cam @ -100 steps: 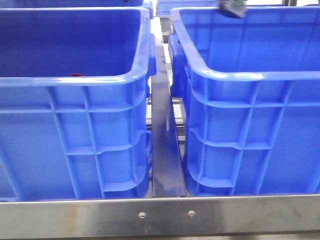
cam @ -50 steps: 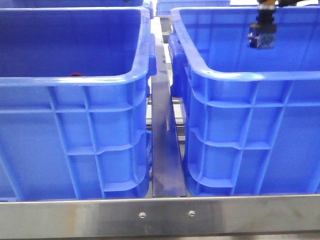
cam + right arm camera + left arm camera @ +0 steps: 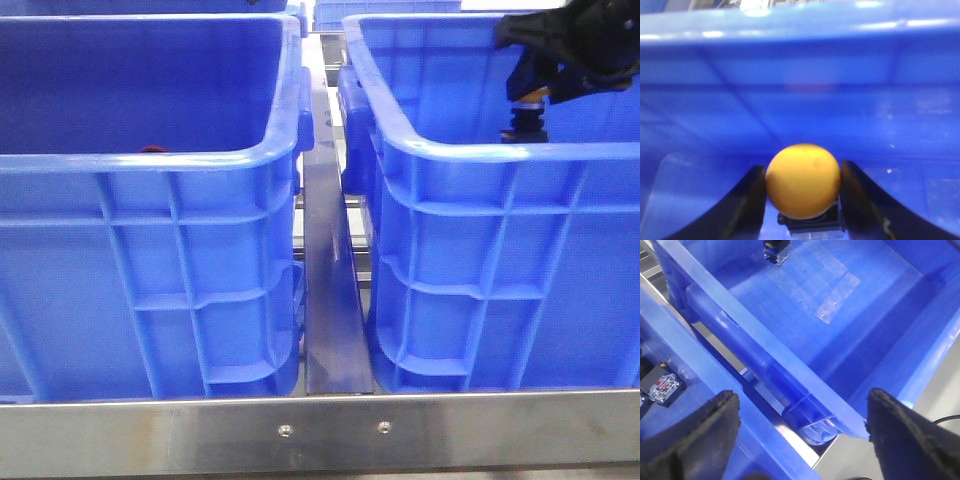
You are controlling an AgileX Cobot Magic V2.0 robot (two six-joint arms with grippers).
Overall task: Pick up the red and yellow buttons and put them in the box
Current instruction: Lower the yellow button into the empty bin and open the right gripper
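Observation:
My right gripper (image 3: 803,202) is shut on the yellow button (image 3: 802,179): its round yellow cap sits between the two black fingers, with its dark body below. In the front view the right gripper (image 3: 535,75) holds the button (image 3: 526,115) inside the right blue crate (image 3: 500,250), just behind its near rim. A thin red sliver, the red button (image 3: 152,150), shows over the near rim of the left blue crate (image 3: 150,260). My left gripper (image 3: 802,440) is open and empty, above the gap between the two crates. It is out of the front view.
A metal rail (image 3: 330,300) runs between the crates, and a steel edge (image 3: 320,430) crosses the front. In the left wrist view a dark labelled module (image 3: 661,386) lies in one crate. A small dark part shows in the other crate.
The right arm has come down into the right crate with the yellow button, from the top edge of the view to just behind the crate's near rim.

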